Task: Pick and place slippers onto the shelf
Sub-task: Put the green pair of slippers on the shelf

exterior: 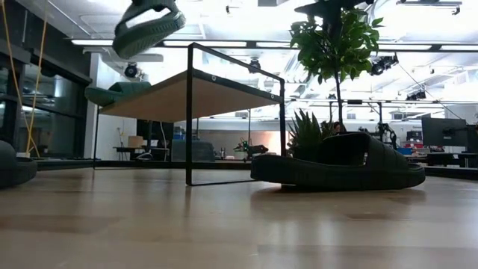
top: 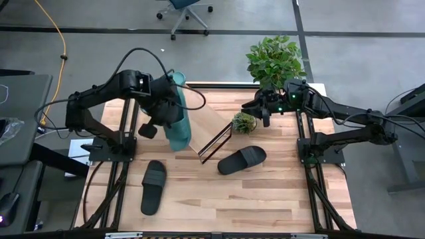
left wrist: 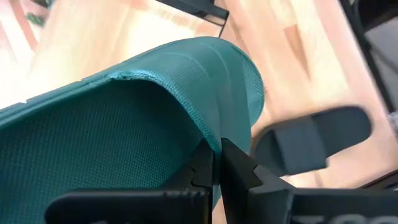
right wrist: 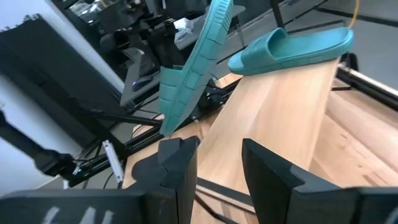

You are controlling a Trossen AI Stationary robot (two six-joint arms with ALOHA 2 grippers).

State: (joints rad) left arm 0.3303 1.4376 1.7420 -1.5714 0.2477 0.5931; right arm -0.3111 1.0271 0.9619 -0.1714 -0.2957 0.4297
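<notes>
My left gripper (top: 167,114) is shut on a teal slipper (top: 178,126) and holds it in the air over the left end of the slanted wooden shelf (top: 211,119). A second teal slipper (right wrist: 292,46) lies sole-down at the top of the shelf board. Two black slippers lie sole-down on the table, one (top: 154,186) near the left side and one (top: 242,159) just in front of the shelf. My right gripper (top: 265,111) is open and empty, hovering past the shelf's right end. My left gripper pinches a thin edge of the teal slipper (left wrist: 214,140) between its two fingertips (left wrist: 200,165); I cannot tell which part of the slipper that edge is. The slipper is lifted clear and stands steeply on end (right wrist: 193,68), one end up and the other hanging above the shelf.
A small potted plant (top: 244,121) stands beside the shelf's right end, under my right gripper. A larger leafy plant (top: 275,60) stands at the far edge. Bare tabletop (top: 219,199) stretches along the near side, between and in front of the black slippers.
</notes>
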